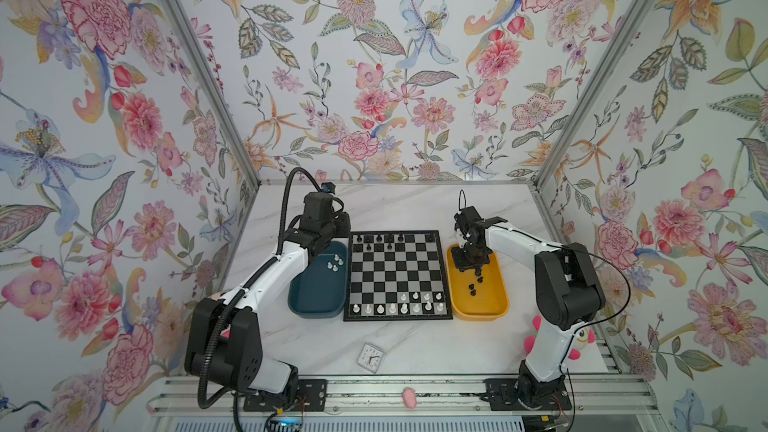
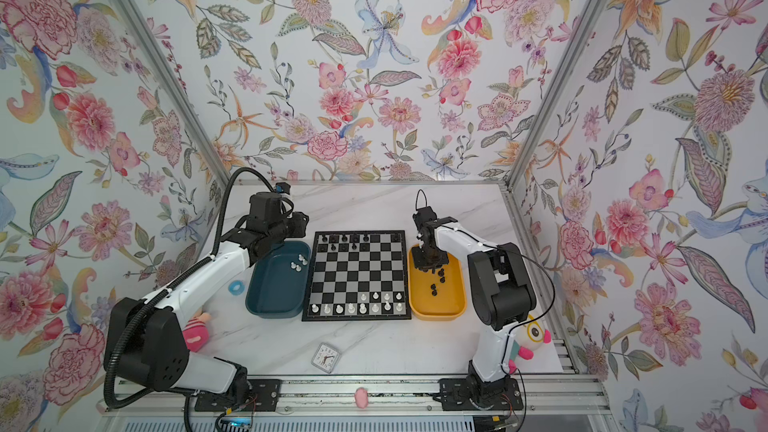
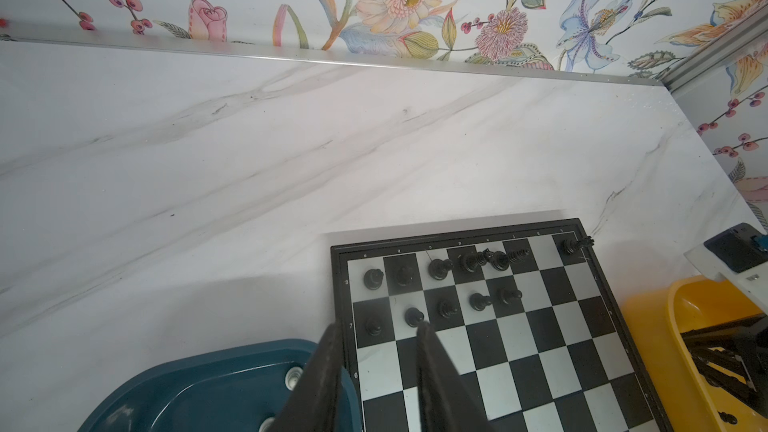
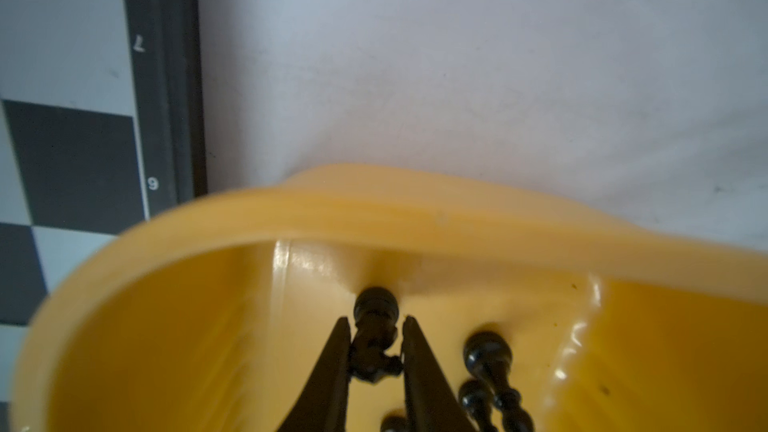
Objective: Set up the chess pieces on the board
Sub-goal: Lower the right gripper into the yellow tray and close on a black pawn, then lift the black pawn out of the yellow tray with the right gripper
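The board (image 1: 397, 316) lies mid-table. Black chess pieces (image 1: 379, 238) stand on its two far rows and white ones (image 1: 392, 308) on its two near rows. A yellow tray (image 1: 482, 314) to its right holds loose black pieces (image 1: 472, 286). My right gripper (image 4: 376, 320) reaches down into that tray's far end, shut on a black piece (image 4: 374, 342) that lies on the tray floor. A teal tray (image 1: 320, 305) on the left holds four white pieces (image 1: 335, 263). My left gripper (image 3: 378, 326) hangs open and empty over the board's far left corner.
A small square clock (image 1: 370, 357) lies on the table in front of the board. Plush toys (image 1: 536, 338) sit by the right arm's base. A blue ring (image 2: 236, 287) lies left of the teal tray. Floral walls close in three sides.
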`<state>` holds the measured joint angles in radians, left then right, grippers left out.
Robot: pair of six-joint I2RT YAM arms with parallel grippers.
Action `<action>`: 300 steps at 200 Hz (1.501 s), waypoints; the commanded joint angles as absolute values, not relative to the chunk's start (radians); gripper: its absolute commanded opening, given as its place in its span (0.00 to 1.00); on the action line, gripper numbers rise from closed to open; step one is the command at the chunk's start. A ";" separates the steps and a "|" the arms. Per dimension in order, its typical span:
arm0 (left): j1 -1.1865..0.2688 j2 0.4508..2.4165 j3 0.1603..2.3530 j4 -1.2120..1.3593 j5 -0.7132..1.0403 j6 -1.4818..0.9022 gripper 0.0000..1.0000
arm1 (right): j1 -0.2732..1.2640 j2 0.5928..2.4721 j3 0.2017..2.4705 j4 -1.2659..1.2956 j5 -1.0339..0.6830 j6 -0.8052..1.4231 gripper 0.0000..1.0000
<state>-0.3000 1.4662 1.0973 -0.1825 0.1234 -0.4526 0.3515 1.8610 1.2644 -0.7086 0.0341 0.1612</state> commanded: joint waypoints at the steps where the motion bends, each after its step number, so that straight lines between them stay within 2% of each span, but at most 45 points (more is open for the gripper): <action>1: -0.287 1.466 1.109 -0.204 0.103 -0.453 0.33 | 0.347 1.876 1.289 -0.706 0.028 0.170 0.23; 110: -0.288 1.465 1.103 -0.202 0.106 -0.451 0.33 | 0.348 1.867 1.280 -0.705 0.026 0.181 0.14; 201: -0.288 1.466 1.097 -0.192 0.112 -0.449 0.33 | 0.357 1.810 1.319 -0.797 0.061 0.186 0.01; 257: -0.287 1.468 1.081 -0.174 0.120 -0.437 0.33 | 0.391 1.737 1.427 -0.963 0.096 0.179 0.01; 300: -0.288 1.461 1.066 -0.158 0.129 -0.430 0.33 | 0.457 1.765 1.582 -1.065 0.111 0.175 0.02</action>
